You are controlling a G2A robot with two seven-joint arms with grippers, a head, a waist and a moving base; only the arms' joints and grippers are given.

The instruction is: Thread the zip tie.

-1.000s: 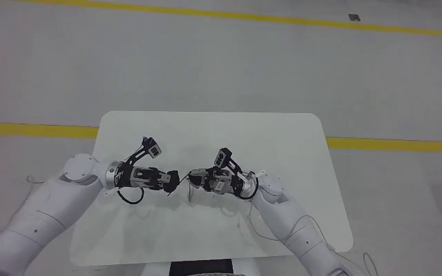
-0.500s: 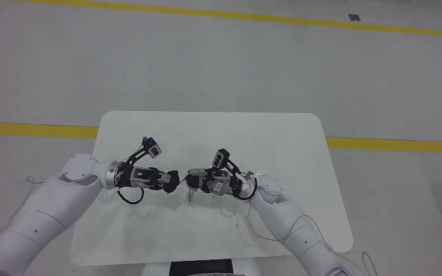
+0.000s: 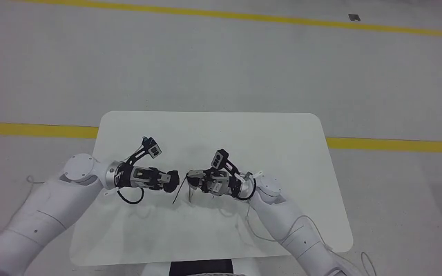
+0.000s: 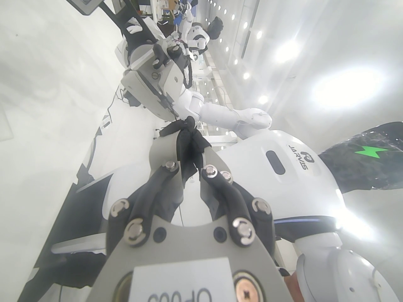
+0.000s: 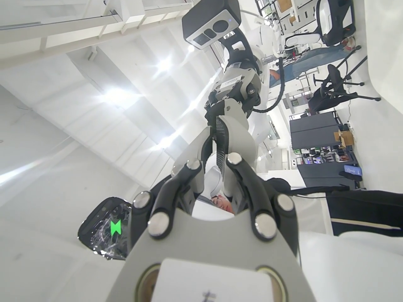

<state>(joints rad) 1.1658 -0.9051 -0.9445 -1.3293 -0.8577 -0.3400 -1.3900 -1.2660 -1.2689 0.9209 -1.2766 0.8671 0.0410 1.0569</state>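
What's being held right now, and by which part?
The zip tie, by the end lying between the left claw and right claw; which one pinches it cannot be told.

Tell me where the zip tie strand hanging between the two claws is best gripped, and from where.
Probably high on the zip tie, near its upper end, coming from the side: the thin strand hangs slanted with its lower tip loose, so a grip lower down would likely push it away.

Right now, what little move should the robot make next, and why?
Probably finish closing the right gripper on the zip tie before the left gripper opens. The zip tie dangles slanted from the right one, and their jaws nearly meet above the white table.
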